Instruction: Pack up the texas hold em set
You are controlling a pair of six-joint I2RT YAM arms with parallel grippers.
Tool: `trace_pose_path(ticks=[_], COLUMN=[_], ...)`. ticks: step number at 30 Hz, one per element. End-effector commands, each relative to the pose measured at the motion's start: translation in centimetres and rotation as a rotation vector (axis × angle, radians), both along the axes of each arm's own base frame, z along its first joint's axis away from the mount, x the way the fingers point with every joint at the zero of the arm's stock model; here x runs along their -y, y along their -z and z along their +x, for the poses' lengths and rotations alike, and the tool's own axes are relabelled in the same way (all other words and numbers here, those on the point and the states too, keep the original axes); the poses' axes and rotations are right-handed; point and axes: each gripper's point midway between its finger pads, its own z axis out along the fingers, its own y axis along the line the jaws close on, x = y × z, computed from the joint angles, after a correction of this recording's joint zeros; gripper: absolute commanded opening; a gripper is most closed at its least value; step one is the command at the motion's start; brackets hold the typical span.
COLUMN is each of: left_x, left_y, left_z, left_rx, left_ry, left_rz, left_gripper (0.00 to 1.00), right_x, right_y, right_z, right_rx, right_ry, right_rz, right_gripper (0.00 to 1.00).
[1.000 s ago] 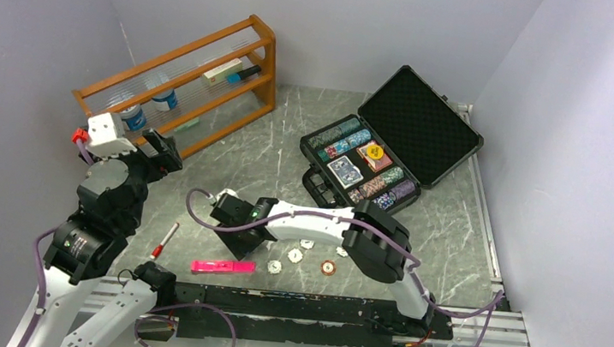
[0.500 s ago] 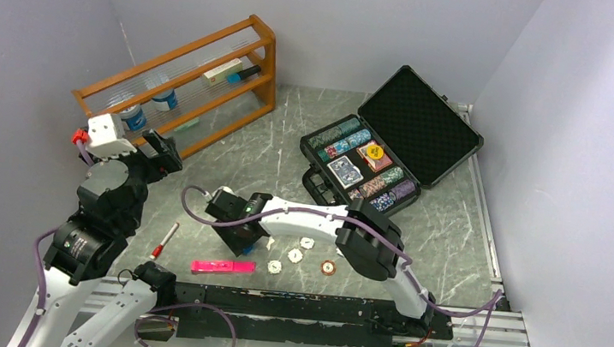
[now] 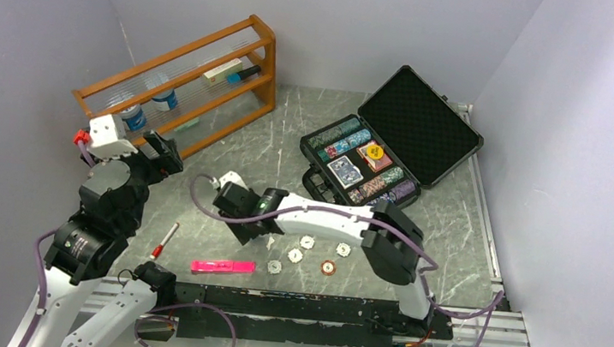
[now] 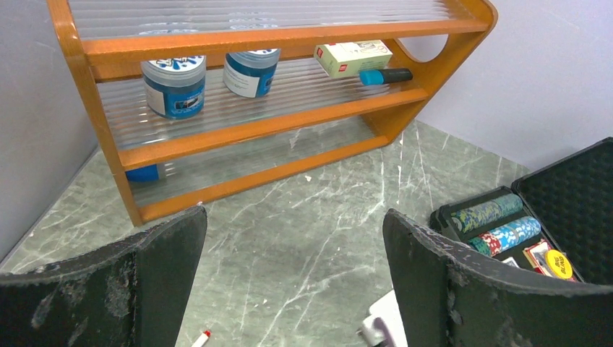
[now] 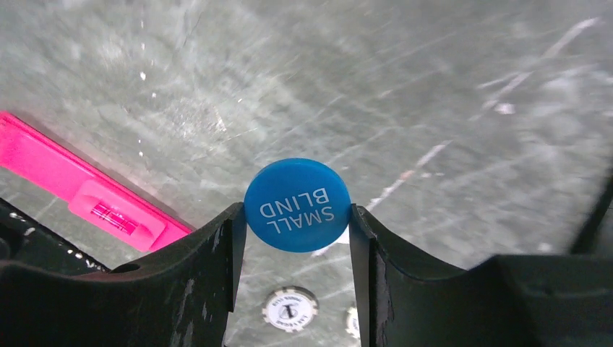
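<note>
The black case [image 3: 419, 125] lies open at the far right, with chip stacks [image 3: 350, 144], cards and a yellow button [image 3: 376, 154] in its tray. My right gripper [image 3: 258, 233] is shut on a blue "SMALL BLIND" button [image 5: 297, 204], held by its edges above the table. Several small white discs [image 3: 307, 242] and a brown chip [image 3: 327, 268] lie loose just to its right. One white disc [image 5: 290, 309] shows below the jaws. My left gripper [image 3: 164, 152] is open and empty, raised at the left, facing the shelf [image 4: 253, 123]; the case [image 4: 571, 195] shows at the right of that view.
A wooden shelf [image 3: 185, 74] with jars and a box stands at the back left. A pink marker [image 3: 223, 265] lies near the front edge, also in the right wrist view [image 5: 94, 195]. A red-tipped pen [image 3: 164, 240] lies left of it.
My right gripper has risen a little and shifted slightly toward the back with the blue button, and its elbow moved slightly right. The left arm has not moved.
</note>
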Motion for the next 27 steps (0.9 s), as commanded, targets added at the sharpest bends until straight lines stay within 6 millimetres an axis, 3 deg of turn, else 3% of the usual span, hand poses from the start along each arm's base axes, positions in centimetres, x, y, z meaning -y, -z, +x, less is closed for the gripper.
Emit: trace_pose_path(ticks=[1, 5, 9, 16, 21, 27], left_x=[0.6, 1.0, 1.5, 2.6, 3.0, 4.5], left_y=[-1.0, -0.6, -0.4, 0.1, 0.7, 1.9], left_z=[0.2, 0.4, 0.7, 1.3, 1.5, 1.9], left_rx=[0.014, -0.013, -0.018, -0.021, -0.037, -0.059], left_ry=[0.026, 0.035, 0.058, 0.105, 0.116, 0.178], left_rz=[-0.029, -0.034, -0.042, -0.054, -0.066, -0.103], left_gripper=[0.97, 0.97, 0.97, 0.97, 0.97, 0.97], right_x=[1.4, 5.3, 10.7, 19.0, 22.1, 24.3], right_y=[-7.9, -10.0, -11.1, -9.4, -7.7, -6.1], right_z=[5.0, 8.9, 13.1, 16.8, 18.3, 19.4], right_rx=[0.18, 0.235, 0.258, 0.22, 0.186, 0.164], right_ry=[0.116, 0.254, 0.426, 0.645, 0.723, 0.81], right_rz=[0.132, 0.153, 0.149, 0.133, 0.132, 0.119], right_gripper=[0.46, 0.46, 0.46, 0.46, 0.47, 0.47])
